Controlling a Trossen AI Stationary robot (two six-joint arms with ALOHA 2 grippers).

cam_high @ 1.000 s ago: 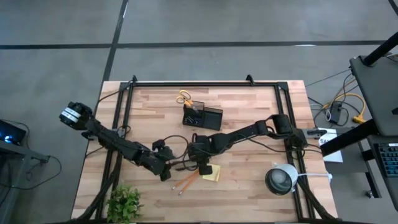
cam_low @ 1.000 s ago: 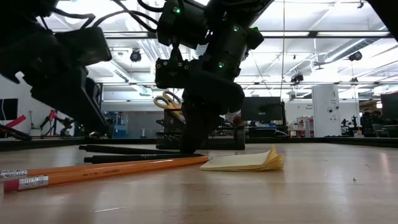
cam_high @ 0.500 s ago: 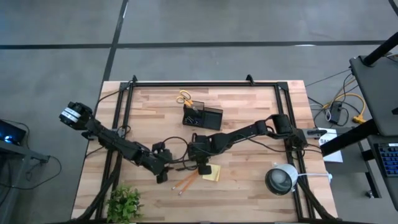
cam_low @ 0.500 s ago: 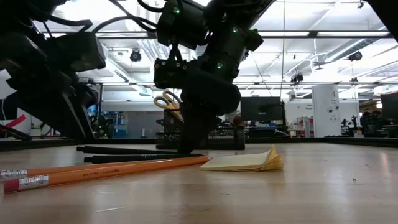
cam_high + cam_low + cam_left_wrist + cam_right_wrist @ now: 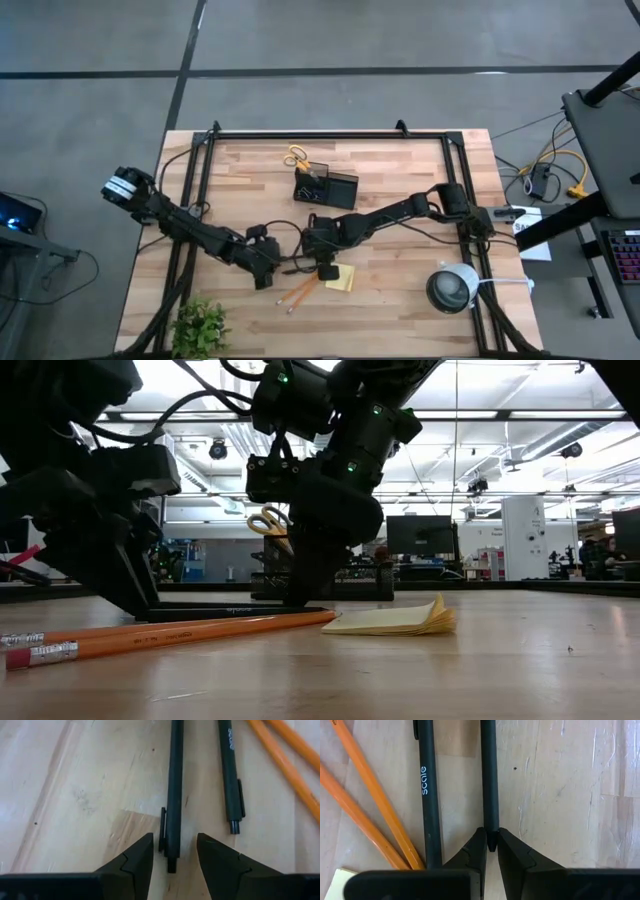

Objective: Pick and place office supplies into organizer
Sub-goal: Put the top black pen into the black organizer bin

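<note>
Black pen (image 5: 173,795) on the wood, mid-table, near of the organizer (image 5: 325,186). Left gripper (image 5: 173,851), now dropped lower and nearer, straddling one end, fingers part open. Right gripper (image 5: 490,845) unmoved, pinched narrow on the pen's other tip. Looks like a two-handed lift or handover brewing. Second pen (image 5: 431,795), pencils (image 5: 367,800), pad (image 5: 339,277) waiting alongside.

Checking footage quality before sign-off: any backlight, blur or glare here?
Low view: bright ceiling lights behind turn both arms into silhouettes, and the near pencil is soft. Left wrist view: pens slightly soft. Right wrist view: sharp, evenly lit. High view: even, no glare.
</note>
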